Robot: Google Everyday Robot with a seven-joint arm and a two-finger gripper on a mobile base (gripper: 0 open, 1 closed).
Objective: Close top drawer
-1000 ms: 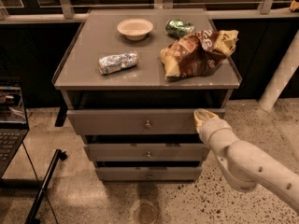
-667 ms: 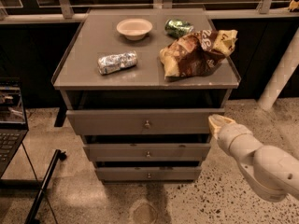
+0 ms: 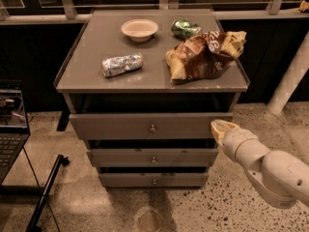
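The top drawer (image 3: 120, 125) is the tallest of three grey-brown fronts, with a small round metal knob (image 3: 152, 128) at its centre. It stands pulled out a little from the cabinet, with a dark gap above it. My gripper (image 3: 219, 128) is at the end of the white arm (image 3: 270, 170), at the right end of the top drawer's front, level with it. Whether it touches the front is not clear.
On the cabinet top (image 3: 91, 76) lie a beige bowl (image 3: 139, 29), a silver wrapped packet (image 3: 121, 64), a green can (image 3: 185, 29) and a brown chip bag (image 3: 205, 54). Two shallower drawers (image 3: 152, 157) sit below. A laptop (image 3: 10, 124) is at left, a white post (image 3: 289, 83) at right.
The view has not shifted, and the cabinet sits where it did. My gripper has moved right, from in front of the drawer's right part to its right end, and a little lower.
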